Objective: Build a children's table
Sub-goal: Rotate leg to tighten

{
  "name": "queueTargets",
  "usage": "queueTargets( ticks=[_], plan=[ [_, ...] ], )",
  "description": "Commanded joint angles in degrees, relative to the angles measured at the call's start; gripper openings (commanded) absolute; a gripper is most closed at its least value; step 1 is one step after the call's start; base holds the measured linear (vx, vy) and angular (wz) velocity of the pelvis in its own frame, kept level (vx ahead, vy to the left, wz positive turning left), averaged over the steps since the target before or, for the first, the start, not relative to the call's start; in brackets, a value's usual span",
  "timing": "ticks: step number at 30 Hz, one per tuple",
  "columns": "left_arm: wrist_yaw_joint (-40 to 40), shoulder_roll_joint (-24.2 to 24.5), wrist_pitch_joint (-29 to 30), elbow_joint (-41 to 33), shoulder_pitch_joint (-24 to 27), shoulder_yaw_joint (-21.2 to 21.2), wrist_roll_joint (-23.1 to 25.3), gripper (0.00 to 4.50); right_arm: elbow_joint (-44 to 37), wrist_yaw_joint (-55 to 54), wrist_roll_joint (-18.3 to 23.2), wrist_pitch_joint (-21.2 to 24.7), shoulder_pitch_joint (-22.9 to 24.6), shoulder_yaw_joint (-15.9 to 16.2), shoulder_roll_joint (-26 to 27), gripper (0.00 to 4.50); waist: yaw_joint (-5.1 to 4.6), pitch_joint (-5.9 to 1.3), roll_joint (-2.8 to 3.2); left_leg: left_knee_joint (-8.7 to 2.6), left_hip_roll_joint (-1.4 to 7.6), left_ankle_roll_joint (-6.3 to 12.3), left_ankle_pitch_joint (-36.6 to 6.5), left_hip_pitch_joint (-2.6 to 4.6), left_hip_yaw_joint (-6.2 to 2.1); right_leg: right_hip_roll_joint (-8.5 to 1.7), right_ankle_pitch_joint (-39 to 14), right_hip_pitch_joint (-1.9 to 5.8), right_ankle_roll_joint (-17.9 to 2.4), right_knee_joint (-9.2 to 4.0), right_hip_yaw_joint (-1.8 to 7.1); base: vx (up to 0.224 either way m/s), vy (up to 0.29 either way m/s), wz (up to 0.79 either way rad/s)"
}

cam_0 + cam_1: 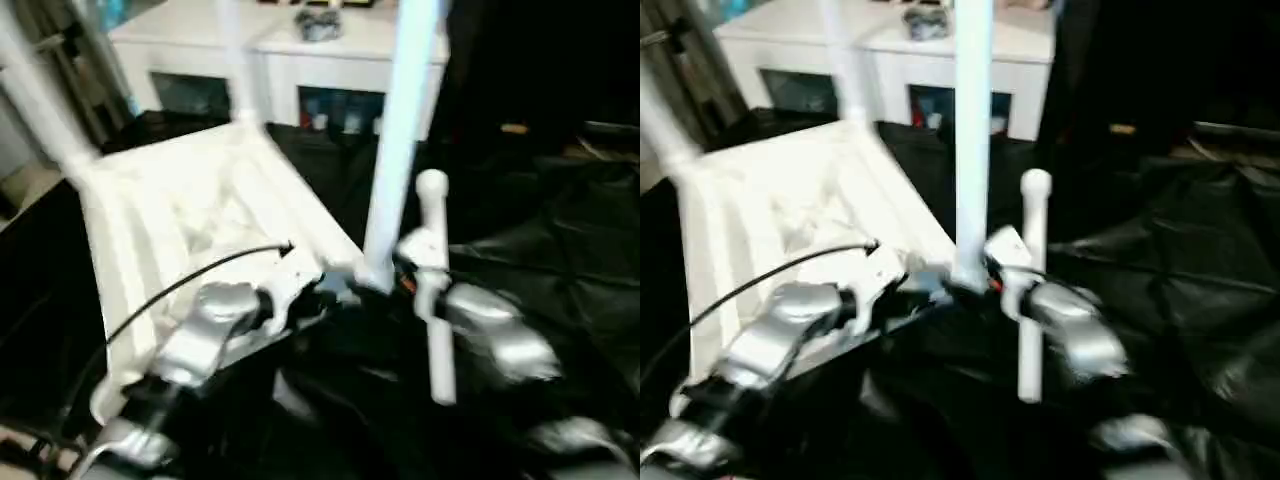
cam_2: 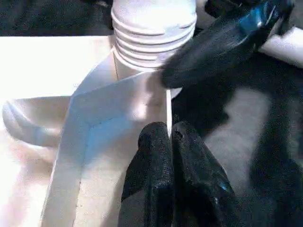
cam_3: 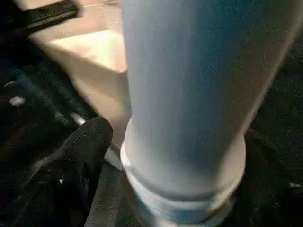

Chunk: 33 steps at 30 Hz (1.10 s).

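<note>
Left gripper (image 2: 171,142): jaws pressed together on the thin edge wall of the tabletop (image 1: 190,210), next to the near corner socket. In the left wrist view the two black fingers (image 2: 151,175) meet on the white rim, with the ribbed collar of a leg (image 2: 154,28) just beyond them.

Right gripper (image 3: 118,156): one black finger (image 3: 78,161) lies just beside the base of the upright leg (image 1: 400,140), at about 9 o'clock from it in the right wrist view. The second finger is hidden behind the leg, but the jaws are spread, not closed on the tube. In the left wrist view a black finger of this gripper (image 2: 222,42) sits against the collar of the same leg.

The tabletop lies upside down, ribbed underside up, on a bench covered with black cloth (image 1: 560,250). The upright leg stands in the near corner socket. Two further legs rise from the far corners, at about 10 o'clock (image 1: 35,90) and 12 o'clock (image 1: 232,60) in the head views.

A loose white leg (image 1: 435,290) lies beneath the right forearm (image 1: 490,330), at about 3 o'clock from the seated leg. A black cable (image 1: 180,285) runs over the left forearm (image 1: 210,325).

A white cabinet (image 1: 290,60) stands behind the bench at 12 o'clock.
</note>
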Motion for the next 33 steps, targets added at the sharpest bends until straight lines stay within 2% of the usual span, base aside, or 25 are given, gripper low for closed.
queueTargets(
  ticks=[1, 5, 6, 8, 11, 15, 16, 19, 21, 22, 23, 24, 26, 29, 31, 33],
  plan=[
    [-2.17, -0.71, -1.19, -1.47, 0.09, -2.13, -1.74, 0.00, -2.66, 6.14, 1.51, 0.93, 1.26, 4.84, 0.68, 3.92, 0.16, -2.92, -0.62, -3.45, 2.55, 6.50, -4.96, -0.18, -0.54, -4.80, -3.08, 2.72, -13.94, -3.79, 3.02, 0.000, 0.000, 0.00],
    [-6.44, 2.12, -1.29, -3.70, 1.71, -2.19, -3.32, 0.00, -5.04, 10.68, 1.27, 0.42, 2.66, 5.20, -2.76, 3.92, 0.43, -2.84, -0.65, -3.59, 2.65, 5.67, -5.95, -0.19, -0.59, -4.77, -4.11, 2.80, -13.77, -3.72, 3.01, 0.000, 0.000, 0.00],
    [-6.69, 2.31, -1.26, -3.86, 1.83, -2.19, -3.40, 0.00, -5.27, 11.00, 1.32, 0.57, 2.78, 5.26, -3.01, 3.67, 0.42, -2.85, -0.62, -3.61, 2.65, 5.63, -6.16, -0.10, -0.58, -4.77, -4.44, 2.76, -13.76, -3.79, 3.00, 0.000, 0.000, 0.00],
    [-8.21, 3.47, -1.40, -4.67, 2.60, -2.16, -3.92, 0.00, -7.29, 12.52, 2.54, 2.87, 3.46, 5.42, -4.00, 3.55, 0.42, -2.78, -0.74, -3.65, 2.58, 5.44, -6.20, -0.18, -0.61, -4.78, -5.38, 2.91, -13.47, -3.86, 3.08, 0.000, 0.000, 0.00],
    [-8.59, 3.68, -1.45, -4.92, 2.82, -2.04, -3.95, 0.00, -8.12, 13.22, 2.77, 3.66, 3.73, 5.36, -4.27, 3.42, 0.42, -2.76, -0.81, -3.62, 2.52, 5.22, -6.28, -0.15, -0.55, -4.77, -6.57, 2.75, -13.07, -4.03, 3.07, 0.000, 0.000, 0.00],
    [-8.72, 3.93, -1.28, -5.30, 3.13, -2.03, -4.17, 0.00, -8.69, 13.47, 3.17, 4.64, 3.92, 5.41, -3.79, 2.97, 0.41, -2.86, -0.79, -3.56, 2.51, 5.00, -5.76, -0.15, -0.58, -4.80, -6.25, 2.77, -13.02, -3.93, 3.06, 0.000, 0.000, 0.00],
    [-8.38, 3.73, -1.17, -5.46, 3.31, -1.99, -4.20, 0.00, -8.60, 13.05, 3.43, 5.33, 3.95, 5.50, -3.27, 2.97, 0.43, -2.88, -0.98, -3.55, 2.50, 5.09, -5.42, -0.17, -0.59, -4.76, -5.81, 2.80, -13.07, -3.84, 3.07, 0.000, 0.000, 0.00],
    [-7.40, 3.25, -1.14, -5.32, 3.32, -1.94, -3.85, 0.00, -7.92, 11.26, 3.21, 5.86, 3.87, 5.27, -2.23, 2.81, 0.38, -2.82, -0.94, -3.53, 2.44, 5.15, -5.12, -0.23, -0.57, -4.78, -5.82, 2.79, -12.99, -3.87, 3.05, 0.000, 0.000, 0.00],
    [-5.39, 2.24, -1.09, -4.48, 2.85, -1.86, -2.97, 0.00, -5.64, 6.20, 1.67, 5.90, 3.28, 4.35, -0.30, 2.78, 0.25, -2.74, -0.99, -3.59, 2.39, 4.79, -5.57, -0.22, -0.59, -4.78, -6.89, 2.76, -12.73, -3.97, 3.05, 0.000, 0.000, 0.00],
    [-2.39, 0.67, -0.60, -3.02, 1.85, -1.50, -1.92, 0.00, -2.33, -0.32, -0.56, 5.50, 2.25, 3.34, 1.92, 2.76, 0.02, -2.54, -0.93, -3.70, 2.32, 4.17, -6.65, -0.16, -0.53, -4.78, -9.27, 2.54, -12.39, -4.32, 3.04, 0.000, 0.000, 0.00],
    [-0.01, -0.69, -0.16, -1.71, 0.89, -1.22, -1.14, 0.00, 0.45, -5.76, -2.08, 5.35, 1.26, 2.40, 3.60, 2.75, -0.26, -2.29, -0.91, -3.95, 2.16, 2.99, -8.81, -0.08, -0.61, -4.84, -13.79, 2.52, -11.58, -4.77, 2.97, 0.000, 0.000, 0.00],
    [0.12, -0.77, -0.13, -1.64, 0.84, -1.20, -1.10, 0.00, 0.61, -6.06, -2.16, 5.34, 1.21, 2.35, 3.69, 2.75, -0.51, -2.23, -0.96, -3.97, 2.10, 2.30, -9.40, -0.06, -0.66, -4.85, -16.11, 2.47, -10.98, -4.95, 2.93, 0.000, 0.000, 0.00],
    [4.73, -3.56, 0.48, 0.99, -1.15, -0.76, 0.29, 0.00, 5.39, -15.88, -3.98, 5.61, -0.65, 0.27, 6.90, 2.74, -1.00, -2.17, -0.89, -4.21, 2.11, 0.81, -11.37, 0.24, -0.88, -4.92, -21.08, 2.21, -9.42, -5.49, 2.93, -0.025, -0.001, -0.01],
    [10.57, -7.53, 1.58, 4.24, -3.82, -0.23, 1.52, 0.00, 9.49, -26.27, -3.95, 7.99, -2.57, -2.65, 11.23, 2.73, -1.37, -2.23, -0.88, -4.20, 1.98, 0.23, -12.50, 0.33, -0.93, -4.89, -22.73, 2.09, -8.43, -5.77, 3.02, 0.000, 0.000, 0.00],
    [12.87, -9.24, 1.81, 5.50, -4.93, 0.05, 1.83, 0.00, 10.44, -29.39, -4.41, 7.42, -2.98, -2.93, 12.71, 2.73, -1.21, -2.24, -0.90, -4.11, 1.95, 0.36, -12.35, 0.57, -0.79, -4.86, -22.63, 1.75, -8.23, -5.98, 3.10, 0.000, 0.000, 0.00],
    [14.32, -11.40, 1.98, 6.17, -5.86, -0.16, 1.69, 0.00, 10.71, -29.10, -4.02, 5.64, -3.06, -2.67, 14.54, 2.73, -1.12, -2.40, -0.85, -4.11, 2.00, 0.65, -11.58, 0.28, -0.83, -4.88, -20.87, 1.97, -8.41, -5.78, 3.12, 0.000, 0.000, 0.00]
  ],
)
